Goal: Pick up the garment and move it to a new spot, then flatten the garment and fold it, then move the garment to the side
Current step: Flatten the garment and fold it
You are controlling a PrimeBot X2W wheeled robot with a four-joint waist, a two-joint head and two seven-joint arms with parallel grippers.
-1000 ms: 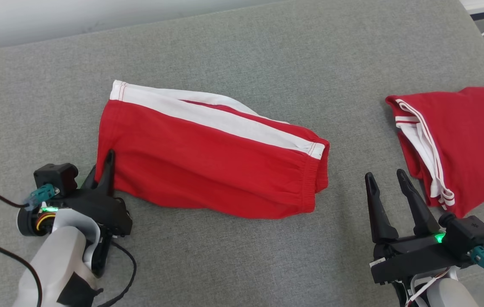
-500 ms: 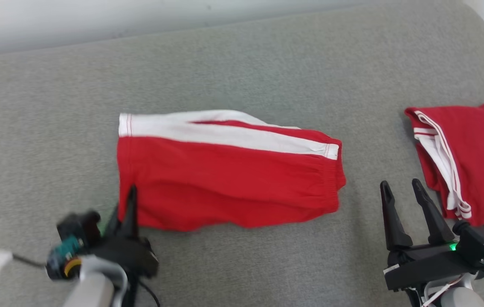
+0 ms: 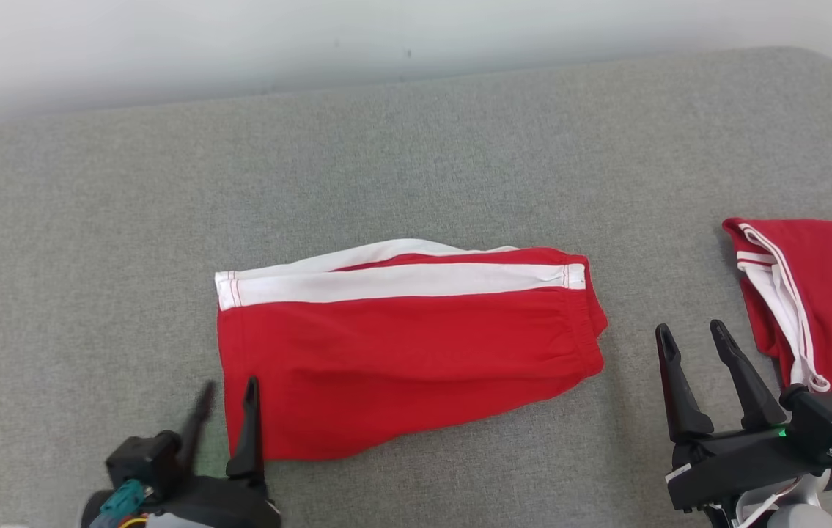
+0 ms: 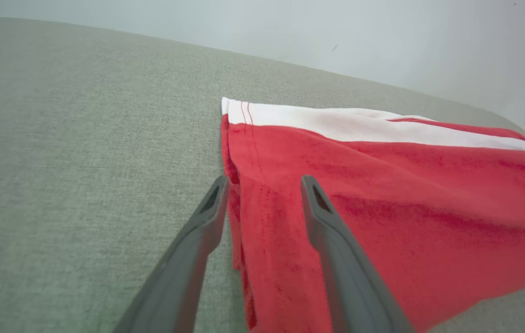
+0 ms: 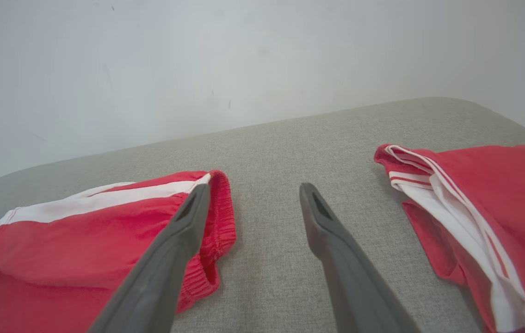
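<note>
The garment (image 3: 408, 352) is a pair of red shorts with a white side stripe, folded flat on the grey cushion (image 3: 416, 147). My left gripper (image 3: 229, 385) stands open at its near left corner. In the left wrist view the garment (image 4: 382, 194) has its left edge running between the parted fingers of the left gripper (image 4: 264, 180), one finger over the cloth and one over the cushion. My right gripper (image 3: 690, 328) is open and empty, just right of the waistband end. In the right wrist view the right gripper (image 5: 254, 187) has bare cushion between its fingers, with the garment (image 5: 82, 231) to the left.
A second red and white garment (image 3: 826, 293) lies folded at the right edge, close to my right gripper; it shows as the second garment (image 5: 498, 199) in the right wrist view. A pale wall (image 3: 240, 44) runs behind the cushion's far edge.
My left gripper, shut at the garment's near left corner before, now has its fingers apart. The head camera has moved, shifting the whole picture. The right gripper stays open.
</note>
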